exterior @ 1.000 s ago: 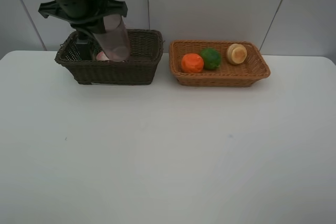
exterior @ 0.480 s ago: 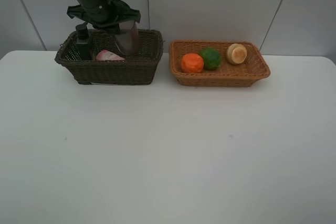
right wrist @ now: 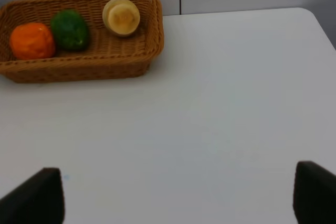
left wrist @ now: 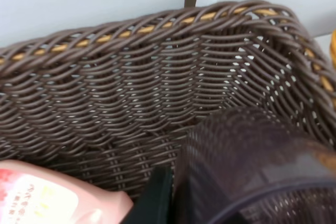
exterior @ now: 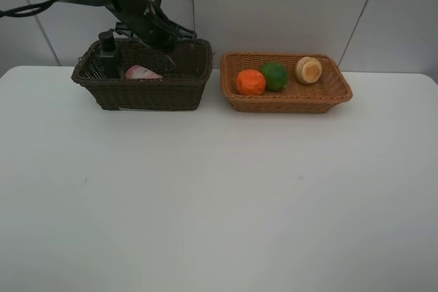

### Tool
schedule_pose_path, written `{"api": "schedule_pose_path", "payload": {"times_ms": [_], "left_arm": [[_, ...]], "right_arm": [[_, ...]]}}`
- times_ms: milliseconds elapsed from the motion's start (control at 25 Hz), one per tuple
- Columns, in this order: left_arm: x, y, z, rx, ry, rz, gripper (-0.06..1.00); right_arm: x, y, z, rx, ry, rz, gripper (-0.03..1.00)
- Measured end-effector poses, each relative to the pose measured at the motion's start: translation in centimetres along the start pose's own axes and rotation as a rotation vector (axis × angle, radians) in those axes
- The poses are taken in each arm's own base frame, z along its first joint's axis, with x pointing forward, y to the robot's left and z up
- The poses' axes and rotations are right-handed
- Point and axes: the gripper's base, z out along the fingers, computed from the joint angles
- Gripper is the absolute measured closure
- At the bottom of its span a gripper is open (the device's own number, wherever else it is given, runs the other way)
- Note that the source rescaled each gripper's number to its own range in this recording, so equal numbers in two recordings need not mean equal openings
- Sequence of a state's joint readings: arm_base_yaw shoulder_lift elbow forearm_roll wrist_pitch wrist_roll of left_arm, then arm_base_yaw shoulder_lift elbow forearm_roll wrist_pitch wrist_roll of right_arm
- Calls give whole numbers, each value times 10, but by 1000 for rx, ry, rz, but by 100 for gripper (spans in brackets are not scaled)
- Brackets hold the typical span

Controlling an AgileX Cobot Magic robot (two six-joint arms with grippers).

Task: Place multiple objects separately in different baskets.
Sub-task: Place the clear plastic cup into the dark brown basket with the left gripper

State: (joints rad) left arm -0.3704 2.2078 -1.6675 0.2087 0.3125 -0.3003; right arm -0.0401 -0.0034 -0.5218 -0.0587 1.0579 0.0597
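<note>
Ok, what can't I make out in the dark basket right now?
- Cup: hidden in the high view behind the left arm and the dark basket wall; cut off by the wrist view's edge.
- Left gripper: only one dark finger shows in the wrist view.
- Pink bottle: partly cut off in the wrist view.

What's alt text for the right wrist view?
A tan wicker basket on a white table holds an orange, a lime and a peach-coloured fruit; two dark tips of the open right claw frame the foreground.

dark brown basket [exterior: 147,90], tan basket [exterior: 287,99]
</note>
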Motion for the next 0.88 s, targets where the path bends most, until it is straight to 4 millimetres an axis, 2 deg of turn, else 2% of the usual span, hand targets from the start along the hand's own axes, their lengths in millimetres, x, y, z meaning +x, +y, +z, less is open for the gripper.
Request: {"api": "schedule_pose_path", "payload": {"times_ms": [280, 480, 600, 680, 880], "left_arm": [[15, 4, 22, -6, 34, -3, 94], [17, 4, 25, -6, 40, -3, 94], [17, 4, 25, -7, 43, -3, 88], [18, 4, 25, -10, 53, -3, 74], [15, 4, 20, -14, 61, 1, 14]], "right_arm": [[0, 0, 0, 0, 0, 0, 9], [0, 0, 0, 0, 0, 0, 9], [0, 0, 0, 0, 0, 0, 9], [0, 0, 0, 0, 0, 0, 9], [0, 0, 0, 0, 0, 0, 9]]}}
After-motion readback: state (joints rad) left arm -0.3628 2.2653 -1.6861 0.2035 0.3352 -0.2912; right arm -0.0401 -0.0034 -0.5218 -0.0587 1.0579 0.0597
